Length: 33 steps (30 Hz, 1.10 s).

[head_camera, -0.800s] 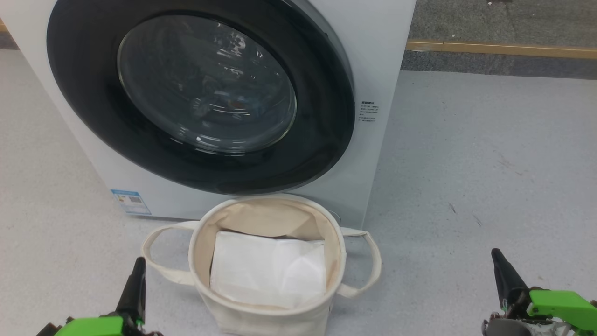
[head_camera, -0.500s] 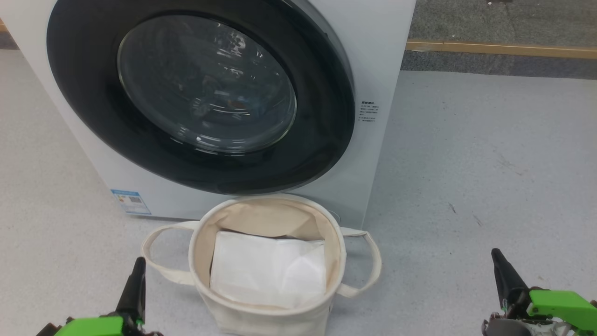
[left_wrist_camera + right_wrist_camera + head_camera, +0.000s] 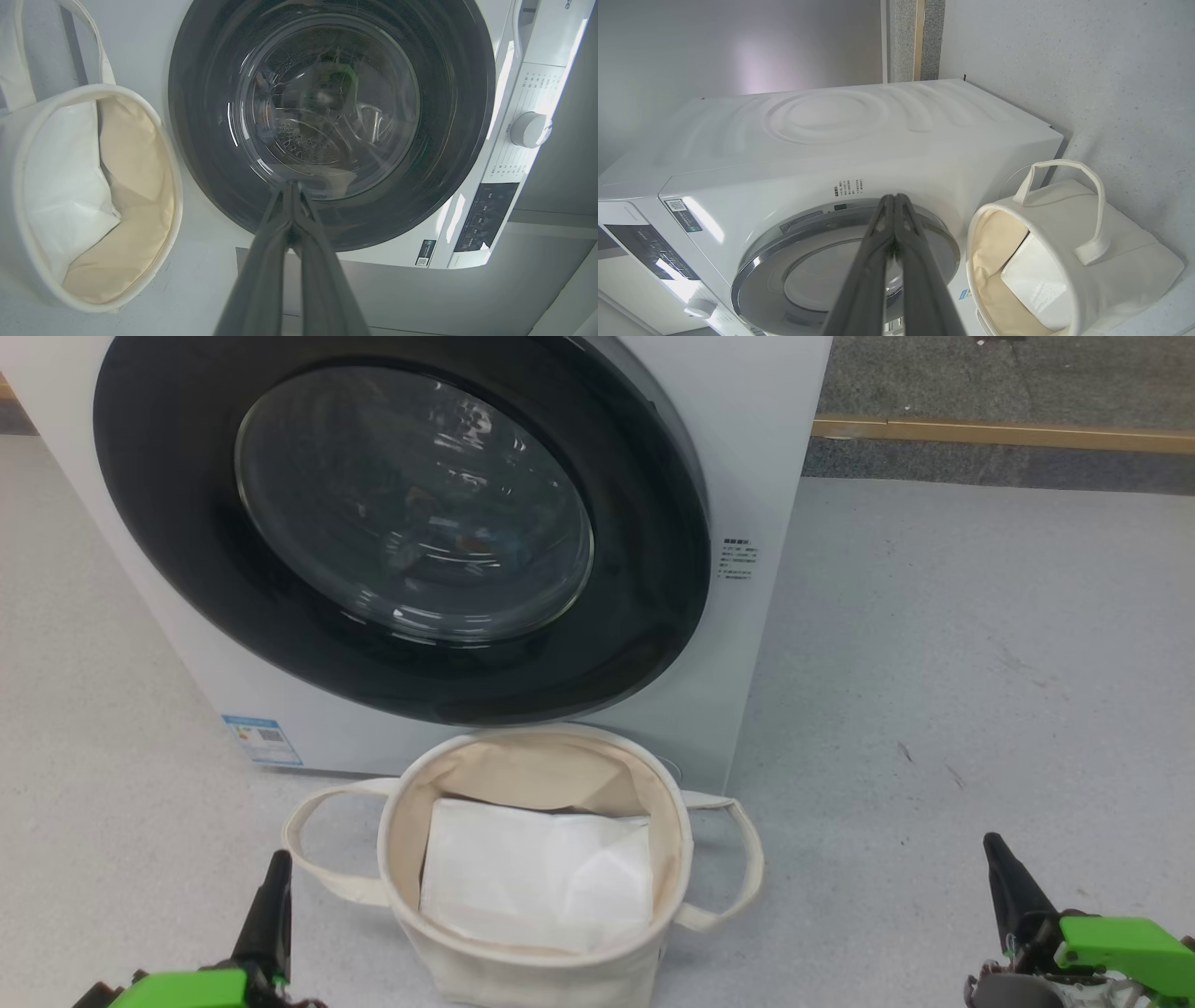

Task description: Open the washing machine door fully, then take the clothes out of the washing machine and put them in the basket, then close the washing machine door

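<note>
The washing machine door (image 3: 401, 532) sits flush against the washing machine (image 3: 756, 429), so the clothes (image 3: 471, 543) are shut inside, only dimly seen as a bluish patch behind the glass; opening the door is not yet begun. The basket (image 3: 392, 821) stands on the floor just in front of the machine, below the door's lower rim, mouth up and holding just a white liner sheet (image 3: 537, 877), likely set close so garments need only a short carry. The left tool (image 3: 271, 896) and right tool (image 3: 1008, 887) sit low on either side of the basket, each clenched with fingers pressed together, grasping nothing, well apart from the door.
</note>
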Available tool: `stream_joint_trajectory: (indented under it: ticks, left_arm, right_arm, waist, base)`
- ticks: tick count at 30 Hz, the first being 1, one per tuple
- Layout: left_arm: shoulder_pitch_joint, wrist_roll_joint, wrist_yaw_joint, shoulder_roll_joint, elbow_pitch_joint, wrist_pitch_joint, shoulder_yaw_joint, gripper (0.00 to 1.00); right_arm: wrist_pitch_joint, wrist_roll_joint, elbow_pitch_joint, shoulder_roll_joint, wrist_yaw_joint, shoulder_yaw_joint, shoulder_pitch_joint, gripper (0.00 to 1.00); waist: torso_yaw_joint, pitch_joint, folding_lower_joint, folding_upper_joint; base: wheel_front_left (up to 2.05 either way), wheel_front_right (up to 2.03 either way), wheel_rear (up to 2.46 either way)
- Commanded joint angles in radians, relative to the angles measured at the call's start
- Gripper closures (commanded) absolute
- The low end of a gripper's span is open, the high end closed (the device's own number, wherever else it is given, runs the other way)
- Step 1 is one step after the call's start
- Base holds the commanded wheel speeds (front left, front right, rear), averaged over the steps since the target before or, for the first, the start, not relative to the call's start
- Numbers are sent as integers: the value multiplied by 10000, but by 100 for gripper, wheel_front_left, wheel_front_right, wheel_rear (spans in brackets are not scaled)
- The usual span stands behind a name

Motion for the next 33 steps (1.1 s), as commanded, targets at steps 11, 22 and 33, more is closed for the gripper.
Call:
stream_joint_trajectory:
  ticks: [11,22,33]
  left_arm:
    - [-444,28,-71,50,-268,77,332,100]
    - [-444,28,-71,50,-268,77,332,100]
    - [-444,28,-71,50,-268,77,332,100]
  right_arm:
    - [72,-30,-359,-60,4,197,-500,100]
    - [72,-30,-359,-60,4,198,-500,100]
    - [72,-30,-359,-60,4,198,-500,100]
  waist:
    - [0,0,0,0]
    - [0,0,0,0]
    - [0,0,0,0]
  base:
    - [0,0,0]
    - [0,0,0]
    - [0,0,0]
